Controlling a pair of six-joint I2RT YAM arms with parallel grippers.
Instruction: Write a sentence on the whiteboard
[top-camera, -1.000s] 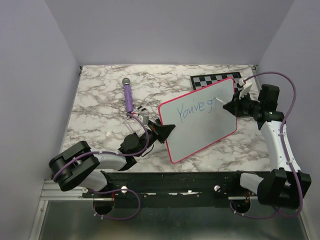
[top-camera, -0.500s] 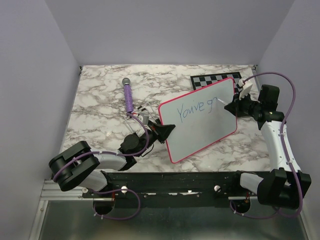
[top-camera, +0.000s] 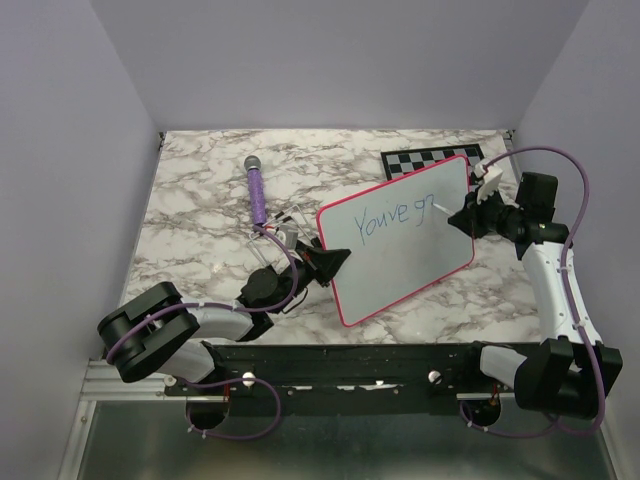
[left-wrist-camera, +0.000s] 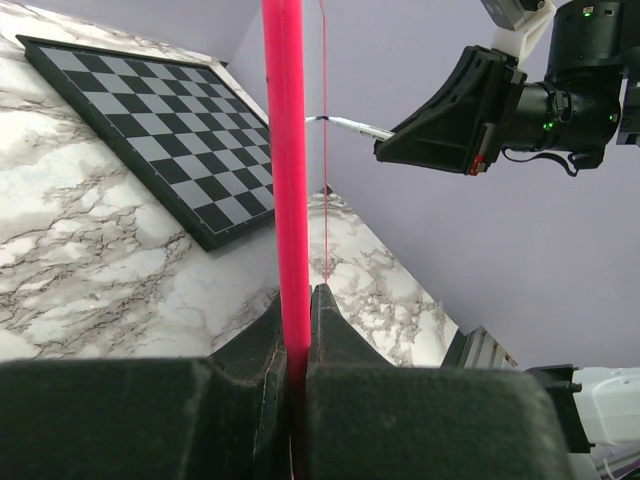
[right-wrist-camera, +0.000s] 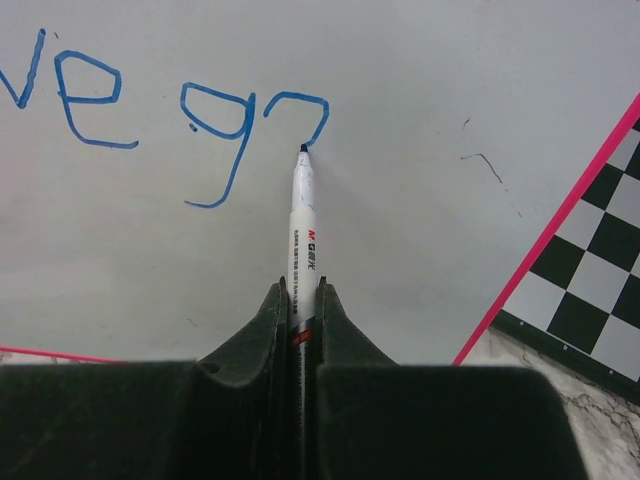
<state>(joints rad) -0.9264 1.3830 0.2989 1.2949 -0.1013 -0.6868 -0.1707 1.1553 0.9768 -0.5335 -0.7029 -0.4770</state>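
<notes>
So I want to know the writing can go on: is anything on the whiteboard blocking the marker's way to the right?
Nothing visible does. The whiteboard is bare from the marker in the right gripper across to its pink rim, save faint scuffs. The left gripper clamps the rim elsewhere.

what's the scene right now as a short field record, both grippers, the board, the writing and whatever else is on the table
left gripper: shut on the pink rim of the whiteboard
right gripper: shut on a marker
marker tip: touching the whiteboard at the end of a hooked stroke
sentence: blue, reads "You've g" plus that stroke, unfinished
chessboard: behind the whiteboard's far corner
purple microphone: lying on the marble table, apart from both arms
</notes>
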